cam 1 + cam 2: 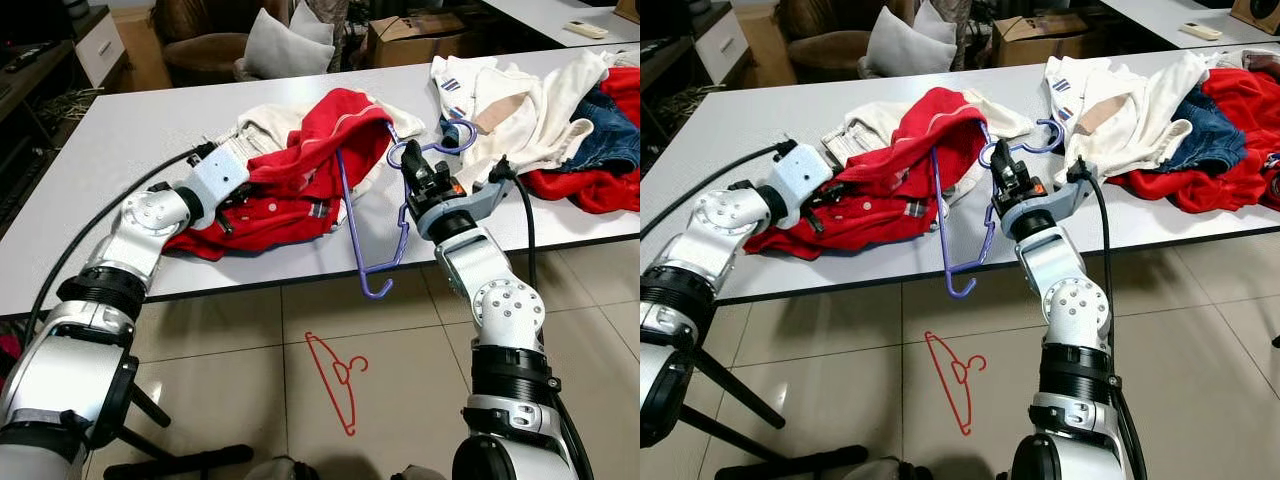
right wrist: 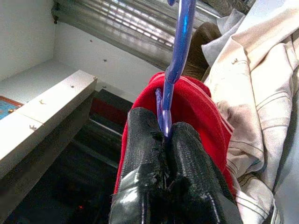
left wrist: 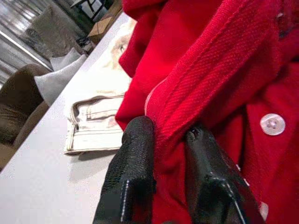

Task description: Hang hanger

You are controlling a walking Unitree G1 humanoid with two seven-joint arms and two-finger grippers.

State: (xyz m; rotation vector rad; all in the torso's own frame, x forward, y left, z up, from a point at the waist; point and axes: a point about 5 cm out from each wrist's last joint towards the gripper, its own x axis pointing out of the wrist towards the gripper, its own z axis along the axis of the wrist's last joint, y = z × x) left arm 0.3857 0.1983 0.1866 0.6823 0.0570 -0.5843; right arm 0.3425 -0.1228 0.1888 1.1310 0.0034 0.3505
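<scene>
A purple plastic hanger point(image 1: 372, 222) stands tilted over the white table's front edge, one arm tucked inside a red polo shirt point(image 1: 300, 180) that drapes over it. My right gripper point(image 1: 415, 168) is shut on the hanger just below its hook point(image 2: 175, 56), fingers point(image 2: 145, 154) pinching the purple stem. My left gripper point(image 1: 238, 198) is shut on a fold of the red shirt point(image 3: 196, 107) at its lower left part, fingers point(image 3: 133, 168) squeezing the fabric beside a white button.
A red hanger point(image 1: 338, 378) lies on the tiled floor below the table point(image 1: 120, 130). Cream trousers point(image 1: 262, 125) lie behind the shirt. A heap of white, denim and red clothes point(image 1: 560, 120) fills the right side. An armchair with a cushion point(image 1: 285, 45) and a cardboard box point(image 1: 415, 38) stand beyond.
</scene>
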